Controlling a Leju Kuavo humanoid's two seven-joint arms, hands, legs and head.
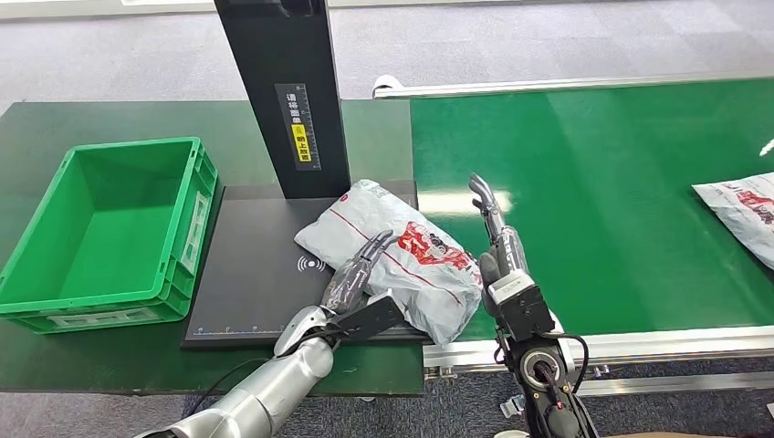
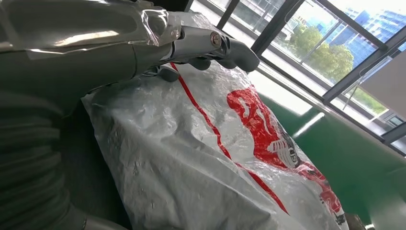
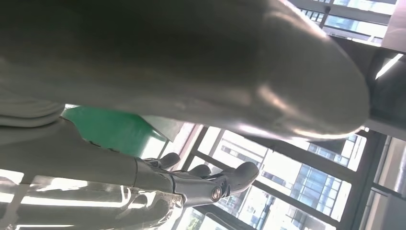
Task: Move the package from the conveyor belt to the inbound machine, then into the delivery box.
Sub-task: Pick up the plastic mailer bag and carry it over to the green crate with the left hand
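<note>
the package [image 1: 397, 251] is lying on the inbound machine's black scan plate [image 1: 256, 274], its long axis running diagonally toward the conveyor belt [image 1: 593, 201]. the left hand [image 1: 358, 266] is resting flat on its near-left side, fingers extended, not gripping. the right hand [image 1: 493, 224] is standing unclenched just beside its right end. the delivery box [image 1: 109, 233] is sitting leftward, so the left hand is nearer.

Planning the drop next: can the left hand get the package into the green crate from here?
Probably yes. The left hand lies on the package on the black scanner plate, and the green crate stands open beside the plate with nothing between them.
</note>
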